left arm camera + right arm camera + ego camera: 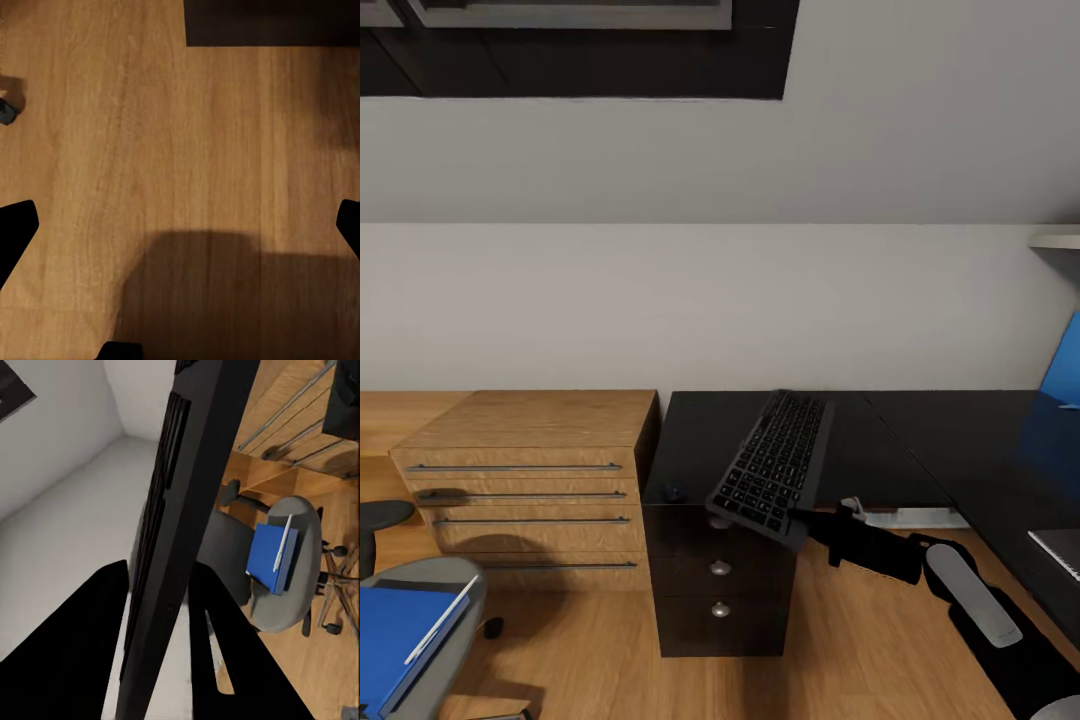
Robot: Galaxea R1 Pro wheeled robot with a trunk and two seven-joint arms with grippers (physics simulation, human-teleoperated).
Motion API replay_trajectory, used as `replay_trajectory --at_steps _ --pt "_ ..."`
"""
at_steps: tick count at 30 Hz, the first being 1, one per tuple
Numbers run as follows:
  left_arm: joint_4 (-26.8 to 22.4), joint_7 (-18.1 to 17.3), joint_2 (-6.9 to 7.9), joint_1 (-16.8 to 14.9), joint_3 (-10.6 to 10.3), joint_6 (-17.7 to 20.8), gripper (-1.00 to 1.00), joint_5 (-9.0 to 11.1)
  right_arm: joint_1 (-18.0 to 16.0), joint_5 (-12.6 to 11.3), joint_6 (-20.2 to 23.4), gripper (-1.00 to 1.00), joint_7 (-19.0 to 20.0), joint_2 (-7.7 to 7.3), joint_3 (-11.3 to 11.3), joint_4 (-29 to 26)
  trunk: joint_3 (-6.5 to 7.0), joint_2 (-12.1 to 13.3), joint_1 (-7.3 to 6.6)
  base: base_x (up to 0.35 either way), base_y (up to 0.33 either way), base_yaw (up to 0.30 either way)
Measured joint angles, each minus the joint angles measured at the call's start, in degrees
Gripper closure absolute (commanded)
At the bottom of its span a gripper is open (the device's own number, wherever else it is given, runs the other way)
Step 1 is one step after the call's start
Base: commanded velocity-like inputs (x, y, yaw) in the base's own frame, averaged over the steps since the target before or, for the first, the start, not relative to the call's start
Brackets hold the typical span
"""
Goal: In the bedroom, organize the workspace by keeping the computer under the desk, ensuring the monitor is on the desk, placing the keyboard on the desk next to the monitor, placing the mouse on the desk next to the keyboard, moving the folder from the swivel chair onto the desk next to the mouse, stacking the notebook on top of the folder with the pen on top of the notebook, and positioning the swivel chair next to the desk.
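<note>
Keyboard (775, 468), stiff, thin and probably light, hangs tilted over the surface (700, 440) near its left end, gripped at its near edge by the right end effector (797, 520); left end effector (180, 225) is spread, empty, above floor.

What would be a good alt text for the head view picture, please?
The right gripper holds a dark keyboard tilted over the black desk. A wooden chest stands left; a blue folder lies on the swivel chair.

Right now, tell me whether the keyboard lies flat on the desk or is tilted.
Tilted. The keyboard is held at its near corner by the right gripper, overhanging the desk.
</note>
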Motion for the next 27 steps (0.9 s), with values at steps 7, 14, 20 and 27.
replay_trajectory --at_steps 7,14,20,27 --pt "0.0 0.0 0.02 0.0 0.0 0.0 -1.00 0.0 -2.0 -1.4 0.4 1.00 0.7 -1.92 5.3 3.5 0.00 0.0 0.00 0.000 0.000 0.000" --pt "0.0 0.0 0.02 0.0 0.0 0.0 -1.00 0.0 -2.1 -1.2 0.3 1.00 2.7 -1.55 8.1 5.7 0.00 0.0 0.00 0.000 0.000 0.000" --pt "0.0 0.0 0.02 0.0 0.0 -0.1 -1.00 0.0 -2.0 -1.3 0.3 1.00 3.0 -1.51 8.5 6.3 0.00 0.0 0.00 0.000 0.000 0.000" --pt "-0.1 0.1 0.02 0.0 0.2 -2.2 -1.00 -0.2 -1.9 -1.5 0.4 1.00 3.3 -1.43 8.7 8.9 0.00 0.0 0.00 0.000 0.000 0.000"
